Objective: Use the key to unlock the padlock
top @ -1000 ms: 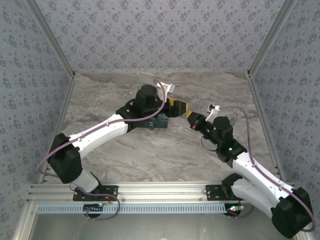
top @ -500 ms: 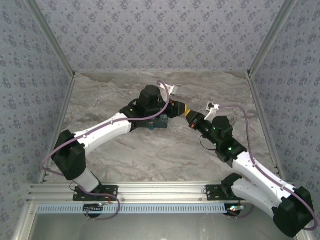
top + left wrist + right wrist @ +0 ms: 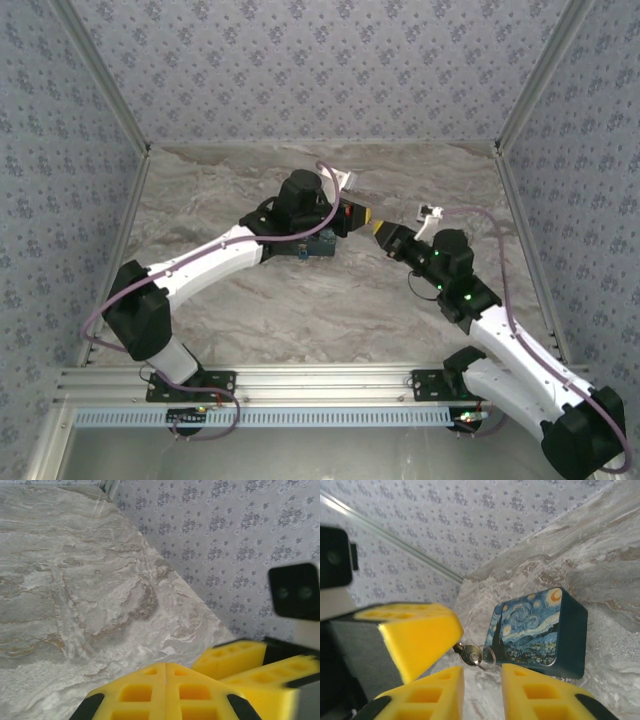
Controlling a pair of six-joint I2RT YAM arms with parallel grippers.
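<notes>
My left gripper [image 3: 360, 216] [image 3: 165, 666] is shut, its yellow fingertips pressed together. In the right wrist view a small silver key [image 3: 470, 654] with a thin wire ring [image 3: 489, 656] sticks out from between the left fingers [image 3: 420, 640]. Its blade goes into a dark stub at their tip. The padlock's body is not in view. My right gripper [image 3: 482, 680] [image 3: 379, 229] is open. Its two fingers stand just below the key on either side and do not touch it. The right fingers [image 3: 235, 657] also lie beside the left fingertips.
A blue box printed with a starry-night picture [image 3: 540, 630] [image 3: 313, 244] lies on the marble table [image 3: 320, 310] just behind the key and under the left wrist. Patterned walls close in the back and both sides.
The right gripper has barely moved, staying close to the left fingertips. The left wrist shifted slightly right early on, then stayed still.
</notes>
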